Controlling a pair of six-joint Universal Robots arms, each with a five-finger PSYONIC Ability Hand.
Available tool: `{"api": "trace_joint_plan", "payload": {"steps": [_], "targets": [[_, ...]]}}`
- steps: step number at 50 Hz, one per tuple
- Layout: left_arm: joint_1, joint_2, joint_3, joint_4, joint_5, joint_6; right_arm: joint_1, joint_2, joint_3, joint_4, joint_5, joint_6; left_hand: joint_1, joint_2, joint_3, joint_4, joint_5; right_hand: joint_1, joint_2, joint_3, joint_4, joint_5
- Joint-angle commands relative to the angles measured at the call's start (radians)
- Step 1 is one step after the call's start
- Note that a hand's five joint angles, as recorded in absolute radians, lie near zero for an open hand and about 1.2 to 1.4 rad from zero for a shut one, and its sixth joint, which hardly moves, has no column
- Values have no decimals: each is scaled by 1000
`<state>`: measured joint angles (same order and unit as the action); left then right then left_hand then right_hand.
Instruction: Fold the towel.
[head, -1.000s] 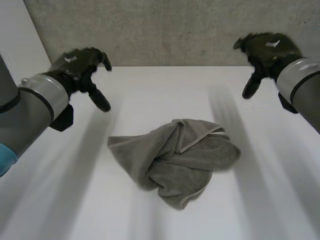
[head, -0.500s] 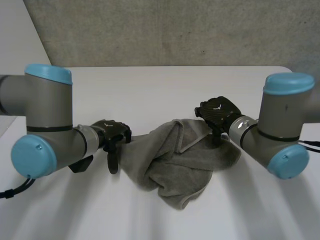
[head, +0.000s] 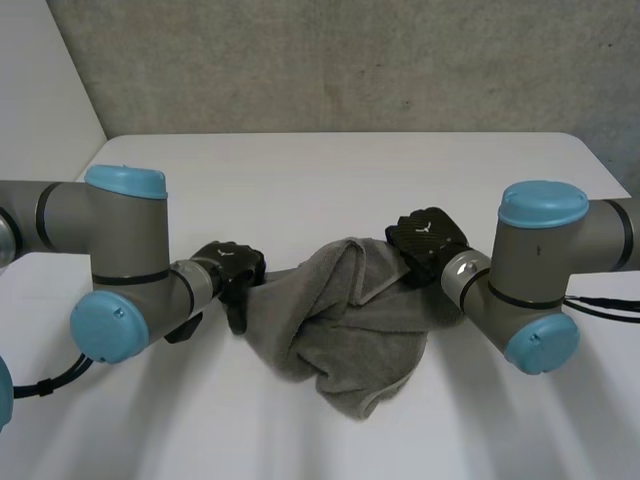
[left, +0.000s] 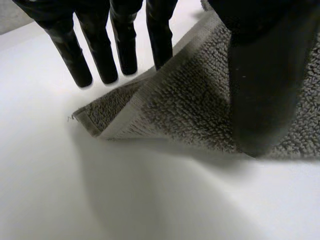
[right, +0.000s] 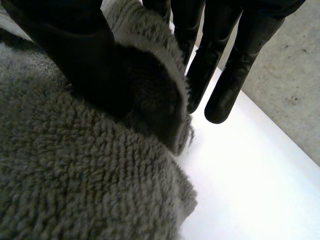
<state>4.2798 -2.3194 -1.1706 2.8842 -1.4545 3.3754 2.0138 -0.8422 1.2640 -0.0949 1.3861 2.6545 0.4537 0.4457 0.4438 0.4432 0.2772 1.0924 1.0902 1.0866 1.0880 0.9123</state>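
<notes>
A grey towel (head: 335, 320) lies crumpled in the middle of the white table (head: 320, 170). My left hand (head: 232, 274) is at the towel's left corner. In the left wrist view its straight fingers (left: 100, 55) point down at the table just beyond that corner of the towel (left: 190, 105), and the thumb (left: 265, 90) rests on top of the cloth. My right hand (head: 428, 238) is on the towel's far right edge. There a raised fold of the towel (right: 155, 85) is pinched between the thumb (right: 75, 45) and the fingers (right: 225, 75).
Both forearms lie low over the table on either side of the towel. A grey concrete wall (head: 330, 60) runs behind the table's far edge. Bare white tabletop lies in front of the towel and behind it.
Both hands have come down from above the table's back corners onto the towel's left corner and right edge. The right hand's fingers have closed in on a fold.
</notes>
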Motion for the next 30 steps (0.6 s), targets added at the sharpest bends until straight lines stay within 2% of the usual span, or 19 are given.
{"api": "trace_joint_plan", "payload": {"steps": [1,2,3,5,9,11,15,19,22,24,25,27,30], "targets": [[0,0,0,1,0,-8,-3,-40,14,4,-54,67,197,205,207,208,199,73,75,78,77,78],[0,-1,0,1,0,-8,-7,-46,14,6,-74,90,287,295,297,298,289,125,127,131,130,131],[0,-1,0,1,0,-8,-7,-46,14,6,-74,90,288,296,298,299,290,126,128,132,130,131],[0,-3,-3,1,0,-8,-10,-51,15,7,-91,102,499,507,509,509,501,170,172,176,174,175],[0,-5,-3,-3,2,-7,-13,-71,5,31,-131,104,622,630,632,633,624,273,275,278,277,278],[0,-3,0,-3,2,-4,-15,-74,-11,69,-137,99,649,657,659,660,651,270,272,275,274,275],[6,20,28,-35,3,1,-20,-87,-105,249,-174,64,942,950,951,952,943,270,272,275,274,275],[11,51,58,-94,9,2,-23,-118,-213,403,-238,-20,943,951,952,953,944,276,278,281,280,281],[20,72,101,-140,14,10,-30,-124,-262,449,-260,-42,943,951,952,953,944,279,281,284,283,284],[25,77,172,-161,17,19,-40,-123,-375,536,-301,-73,943,951,952,953,944,293,295,299,297,299],[25,77,172,-161,17,19,-40,-123,-376,537,-302,-73,943,951,952,953,944,293,295,299,298,299],[28,74,216,-161,19,32,-41,-89,-533,612,-318,-82,943,951,952,953,944,304,306,310,308,309],[41,49,325,-148,17,71,-41,-48,-629,630,-314,-84,943,951,952,953,944,304,306,310,308,309]]}}
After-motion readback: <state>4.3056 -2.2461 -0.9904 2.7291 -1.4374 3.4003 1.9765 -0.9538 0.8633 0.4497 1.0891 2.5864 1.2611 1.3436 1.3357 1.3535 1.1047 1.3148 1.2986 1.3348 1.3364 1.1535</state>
